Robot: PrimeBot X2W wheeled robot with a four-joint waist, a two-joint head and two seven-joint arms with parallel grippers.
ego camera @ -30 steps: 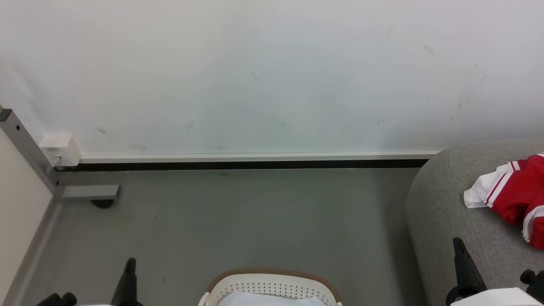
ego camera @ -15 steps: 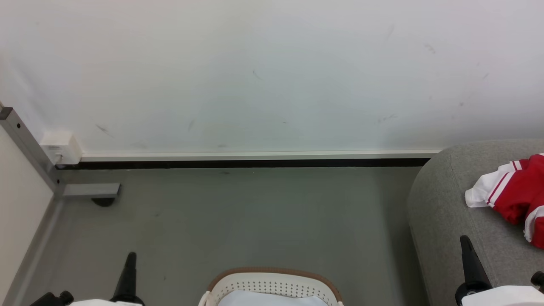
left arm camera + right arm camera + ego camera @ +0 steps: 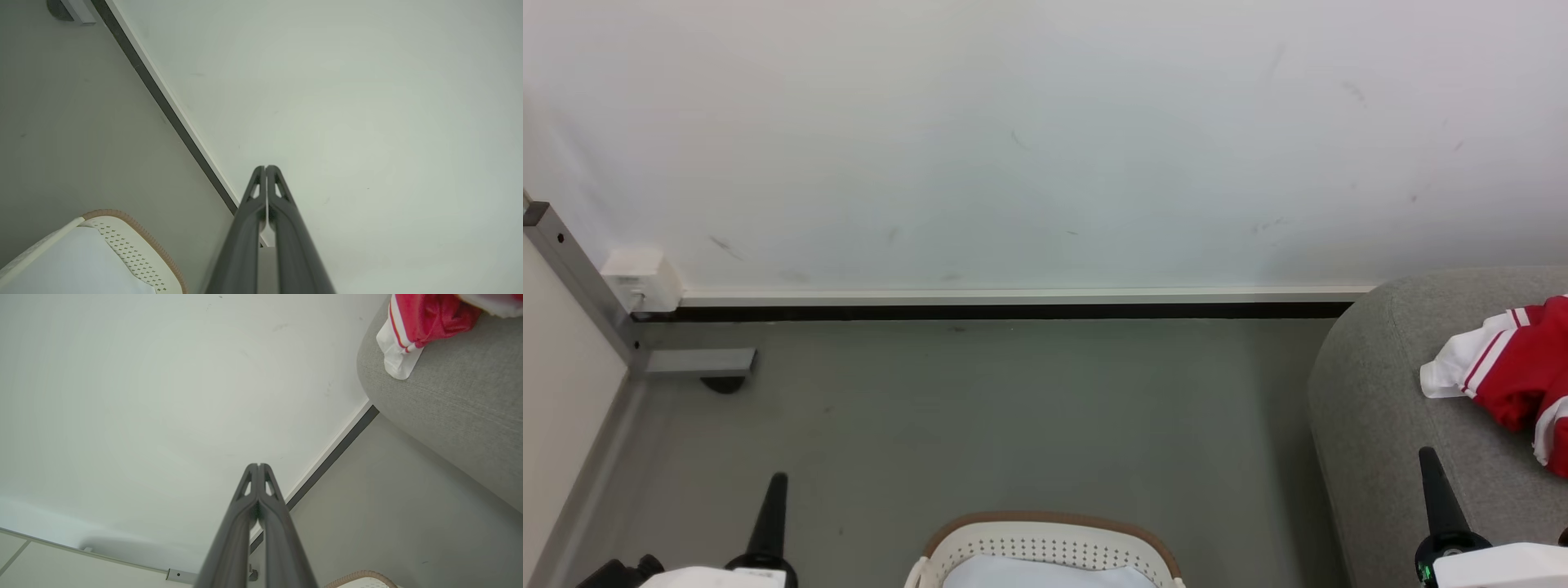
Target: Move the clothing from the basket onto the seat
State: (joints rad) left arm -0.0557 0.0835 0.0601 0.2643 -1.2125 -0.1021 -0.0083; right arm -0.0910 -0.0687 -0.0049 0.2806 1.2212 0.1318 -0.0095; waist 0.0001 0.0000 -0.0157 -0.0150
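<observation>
The clothing [image 3: 1515,367], red with white panels and stripes, lies crumpled on the grey seat [image 3: 1372,392] at the right edge; the right wrist view shows the clothing [image 3: 425,314] on the seat [image 3: 449,400] too. The cream basket [image 3: 1045,554] with a brown rim stands on the floor at the bottom centre, a pale white cloth [image 3: 1045,575] inside it. My left gripper [image 3: 778,483] is shut and empty, left of the basket. My right gripper [image 3: 1427,457] is shut and empty, over the seat's front corner. Each wrist view shows closed fingertips: left gripper [image 3: 265,169], right gripper [image 3: 258,467].
A white wall [image 3: 1045,147] with a dark baseboard runs behind the grey floor [image 3: 1013,408]. A metal frame leg [image 3: 698,361] and a white socket box [image 3: 641,282] sit at the far left. The basket [image 3: 135,253] appears low left in the left wrist view.
My right gripper has shifted to the right in the head view. My left gripper has risen slightly. The clothing, seat and basket have stayed put, and the camera has drifted only a little.
</observation>
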